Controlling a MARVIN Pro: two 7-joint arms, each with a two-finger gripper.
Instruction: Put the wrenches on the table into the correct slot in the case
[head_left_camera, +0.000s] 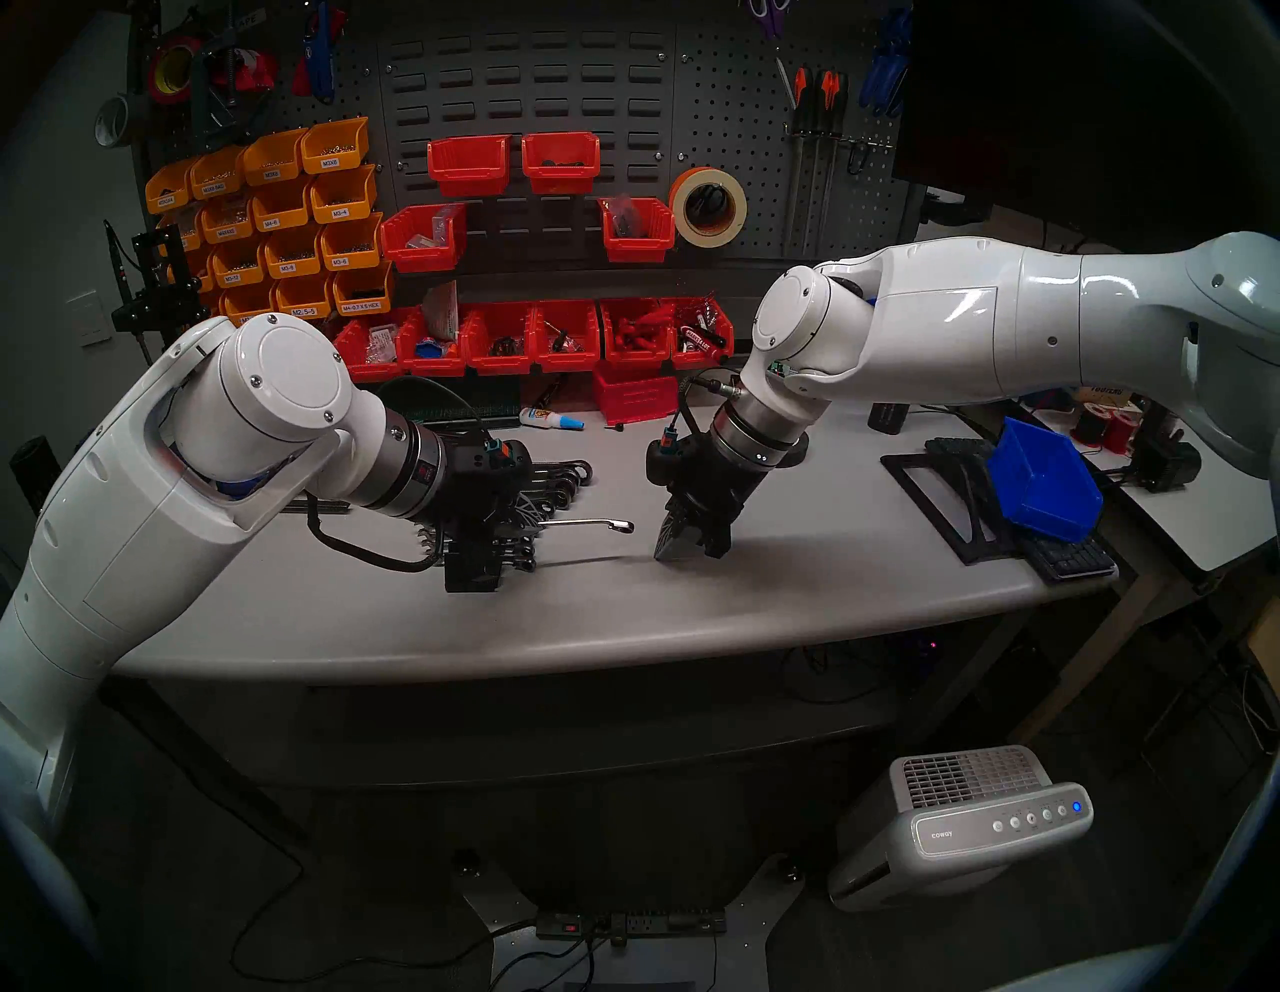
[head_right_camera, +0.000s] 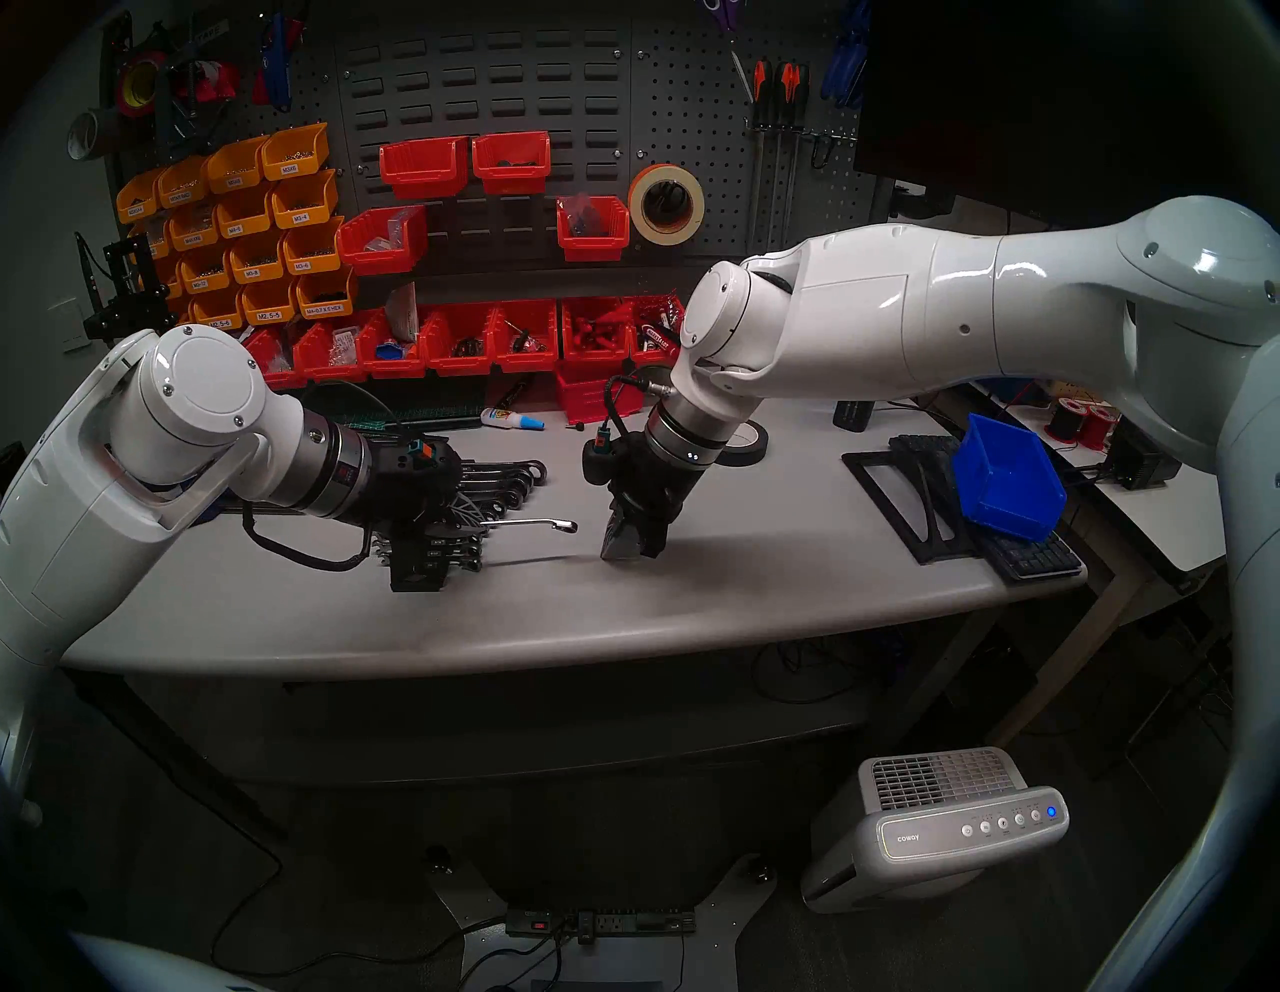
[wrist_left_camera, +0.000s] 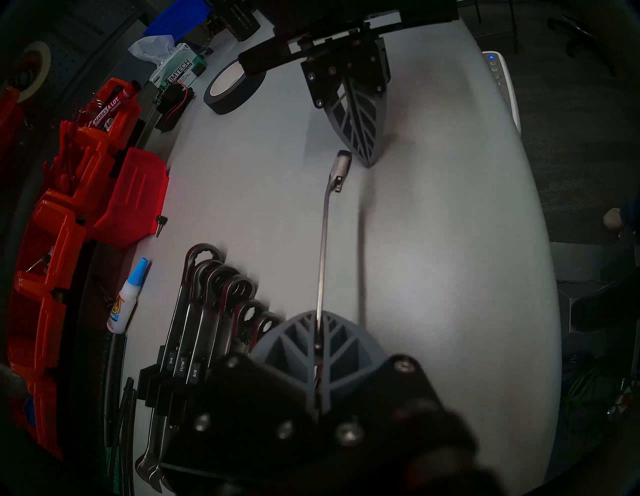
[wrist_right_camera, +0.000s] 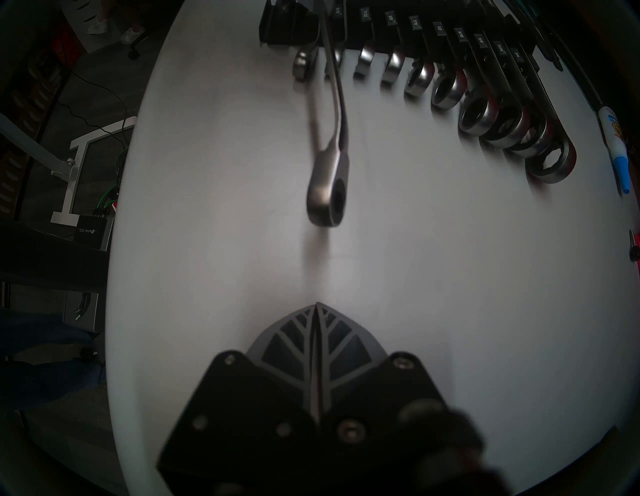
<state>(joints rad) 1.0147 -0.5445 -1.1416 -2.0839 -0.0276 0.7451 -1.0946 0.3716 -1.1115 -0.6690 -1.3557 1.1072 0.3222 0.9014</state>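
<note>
A rack of wrenches (head_left_camera: 554, 485) lies on the table (head_left_camera: 796, 596), left of centre. Above its near end, the left gripper (wrist_left_camera: 318, 332) holds a thin wrench (head_left_camera: 589, 524) off the surface, pointing right toward the right gripper (head_left_camera: 682, 547), which hangs just beyond its tip. Bins (head_left_camera: 526, 339) line the back; a glue bottle (head_left_camera: 550, 418) lies before them.
</note>
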